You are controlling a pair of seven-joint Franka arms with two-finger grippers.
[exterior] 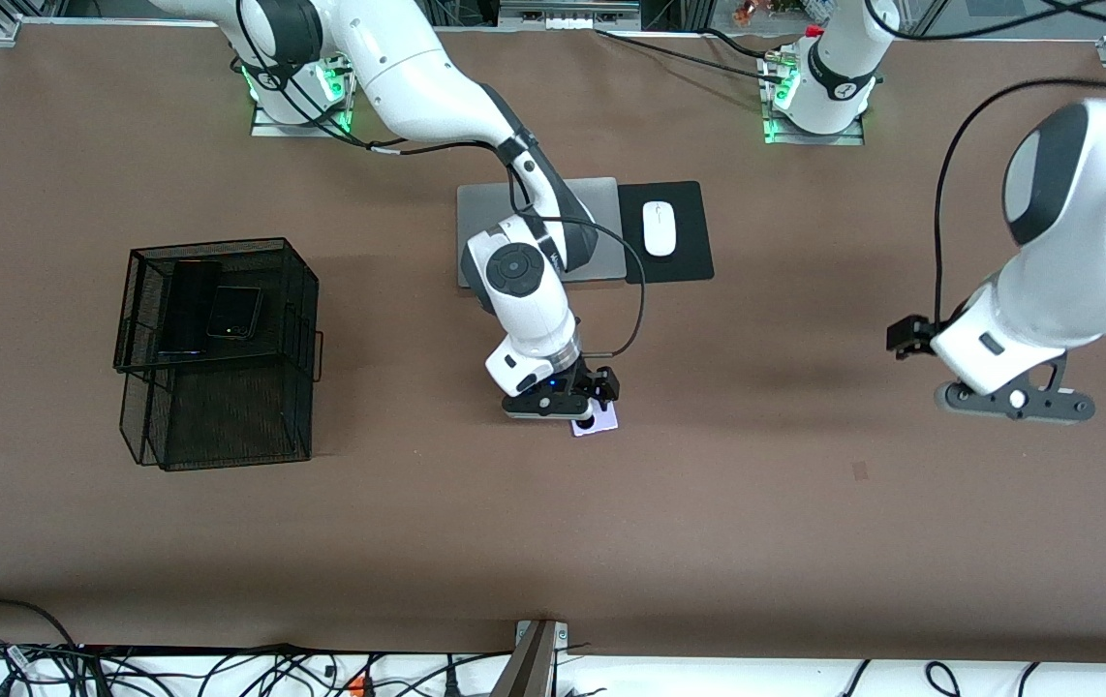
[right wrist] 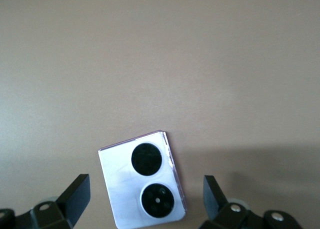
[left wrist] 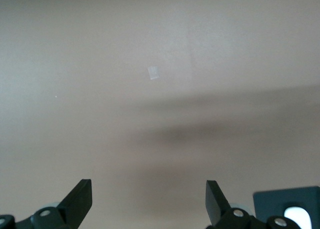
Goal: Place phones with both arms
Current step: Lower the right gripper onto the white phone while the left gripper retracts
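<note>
In the centre of the front view the right gripper (exterior: 580,411) hung low over the lavender-white phone (exterior: 599,422), which lay flat on the brown table (exterior: 756,503) with one corner showing past the fingers. The right wrist view showed its jaws spread wide, released, with the lavender-white phone (right wrist: 142,185) lying tilted between the two fingertips (right wrist: 75,196), its two black circles up and nothing touching it. At the left of the front view stood a black wire basket (exterior: 219,353); on its upper tier lay the long black phone (exterior: 187,306) with the small dark phone (exterior: 234,312) just beside it. At the right edge of that view the left gripper (exterior: 1018,399) was moving above bare table, its jaws likewise wide apart and holding nothing.
</note>
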